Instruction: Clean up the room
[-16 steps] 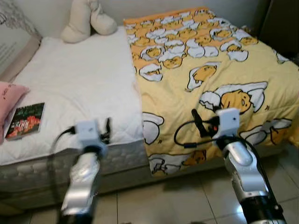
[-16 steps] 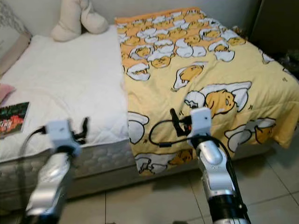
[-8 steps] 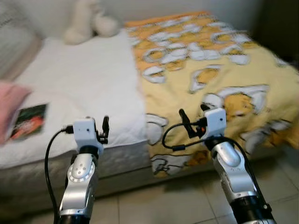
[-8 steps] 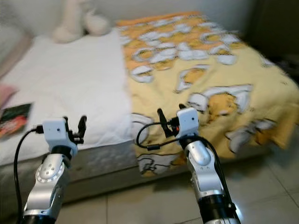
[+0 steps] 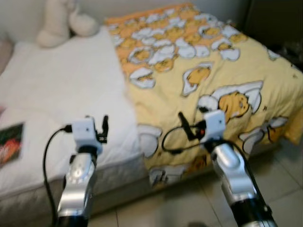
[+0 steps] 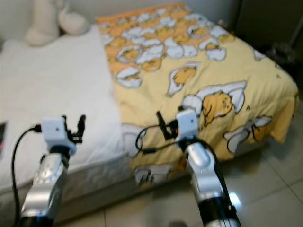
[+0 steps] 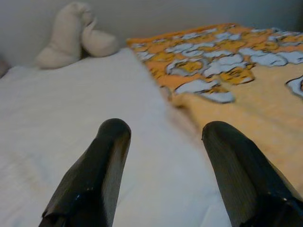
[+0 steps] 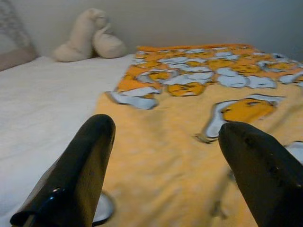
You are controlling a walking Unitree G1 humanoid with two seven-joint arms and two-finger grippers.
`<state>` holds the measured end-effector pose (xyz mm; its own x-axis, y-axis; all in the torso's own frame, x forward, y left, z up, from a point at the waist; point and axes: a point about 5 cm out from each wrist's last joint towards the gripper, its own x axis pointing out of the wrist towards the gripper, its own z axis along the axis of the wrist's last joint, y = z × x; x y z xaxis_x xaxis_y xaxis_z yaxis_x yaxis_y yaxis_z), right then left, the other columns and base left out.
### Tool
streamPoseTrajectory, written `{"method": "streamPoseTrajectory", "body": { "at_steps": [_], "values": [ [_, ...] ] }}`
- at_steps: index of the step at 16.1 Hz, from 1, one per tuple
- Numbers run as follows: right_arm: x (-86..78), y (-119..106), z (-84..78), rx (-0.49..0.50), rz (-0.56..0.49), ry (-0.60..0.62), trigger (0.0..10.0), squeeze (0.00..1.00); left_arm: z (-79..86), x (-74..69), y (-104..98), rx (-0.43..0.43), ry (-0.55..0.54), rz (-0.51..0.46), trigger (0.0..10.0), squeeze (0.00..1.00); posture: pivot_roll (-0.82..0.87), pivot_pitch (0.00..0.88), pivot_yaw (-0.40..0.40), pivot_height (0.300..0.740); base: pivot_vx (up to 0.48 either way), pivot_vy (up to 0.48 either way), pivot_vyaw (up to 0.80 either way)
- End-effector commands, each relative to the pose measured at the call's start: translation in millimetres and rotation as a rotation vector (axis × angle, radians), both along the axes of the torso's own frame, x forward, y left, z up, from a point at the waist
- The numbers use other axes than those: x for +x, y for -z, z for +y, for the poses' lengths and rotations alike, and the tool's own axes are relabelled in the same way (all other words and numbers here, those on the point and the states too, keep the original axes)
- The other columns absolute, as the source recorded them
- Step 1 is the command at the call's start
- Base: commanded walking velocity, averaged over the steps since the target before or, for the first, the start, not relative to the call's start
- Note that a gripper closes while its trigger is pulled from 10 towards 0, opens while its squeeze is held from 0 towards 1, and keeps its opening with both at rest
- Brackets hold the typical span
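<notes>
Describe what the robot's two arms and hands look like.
Both arms are shiny silver with dark lower segments. Each ends in a white boxy wrist block and two long black fingers: left hand, right hand. A black cable loops from each wrist block.

So the bed [image 5: 61, 94] has a white mattress cover, a yellow cartoon blanket [image 5: 203, 71] draped over its right half, a cream plush toy [image 5: 59, 23] at the far edge, and a book [image 5: 10, 143] near the left edge.

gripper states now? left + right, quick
Left gripper: open, holding nothing, raised over the white mattress.
Right gripper: open, holding nothing, raised over the yellow blanket.
</notes>
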<state>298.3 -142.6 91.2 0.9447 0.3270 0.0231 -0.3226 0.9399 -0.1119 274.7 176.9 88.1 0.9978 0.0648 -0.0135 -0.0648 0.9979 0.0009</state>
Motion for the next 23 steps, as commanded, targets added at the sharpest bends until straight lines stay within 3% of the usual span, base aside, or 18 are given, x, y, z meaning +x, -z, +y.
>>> {"method": "streamPoseTrajectory", "body": {
  "at_steps": [1, 4, 7, 10, 14, 15, 17, 19, 23],
  "values": [
    [1.2, -2, -6.8, -0.003, -0.014, 0.016, 10.0, 0.0, -8.1, 3.2, -2, -0.009, 0.027, -0.008, 10.0, 0.0, -0.19, 0.0, 0.14, 0.74, 0.469, 0.0, 0.0],
    [1.0, -1, -6.3, -0.003, -0.012, 0.009, 10.0, 0.0, -9.6, 3.7, -1, -0.031, 0.024, -0.005, 10.0, 0.0, -0.18, 0.0, 0.14, 0.74, 0.469, 0.0, 0.0],
    [-2.3, 0, -6.7, 0.0, -0.01, 0.006, 10.0, 0.0, -21.1, 6.9, -1, -0.046, 0.069, 0.005, 10.0, 0.0, -0.19, 0.0, 0.14, 0.74, 0.472, 0.0, 0.0],
    [-5.6, 2, -7.1, 0.001, -0.003, 0.007, 10.0, 0.0, -27.2, 5.7, 1, -0.017, 0.094, 0.015, 10.0, 0.0, -0.2, 0.0, 0.146, 0.74, 0.385, 0.0, 0.0],
    [-7.2, 0, -3.2, -0.008, -0.014, -0.001, 10.0, 0.0, -23.2, 5.6, 4, -0.032, 0.049, 0.038, 10.0, 0.0, -0.2, 0.0, 0.151, 0.74, 0.0, -0.066, 0.39],
    [-1.9, -2, -10.8, 0.118, 0.008, 0.13, 10.0, 0.0, -21.3, 5.4, 4, -0.066, 0.002, 0.037, 10.0, 0.0, -0.2, 0.0, 0.151, 0.74, 0.292, -0.36, 0.44],
    [4.6, 4, -14.6, 0.213, 0.088, 0.265, 10.0, 0.0, -14.3, 3.4, 4, -0.103, -0.063, 0.036, 10.0, 0.0, -0.2, 0.0, 0.148, 0.74, 0.0, 0.0, 0.0],
    [9.3, 7, -11.8, 0.198, 0.124, 0.274, 10.0, 0.0, -7.1, -4.0, 9, -0.121, -0.126, 0.055, 10.0, 0.0, -0.19, 0.0, 0.117, 0.74, 0.0, 0.0, 0.0],
    [18.7, 1, -15.7, 0.133, 0.131, 0.243, 10.0, 0.0, -14.6, -7.2, 12, -0.105, -0.113, 0.066, 10.0, 0.0, -0.17, 0.0, 0.077, 0.74, 0.0, -0.315, 0.0]
  ]
}}
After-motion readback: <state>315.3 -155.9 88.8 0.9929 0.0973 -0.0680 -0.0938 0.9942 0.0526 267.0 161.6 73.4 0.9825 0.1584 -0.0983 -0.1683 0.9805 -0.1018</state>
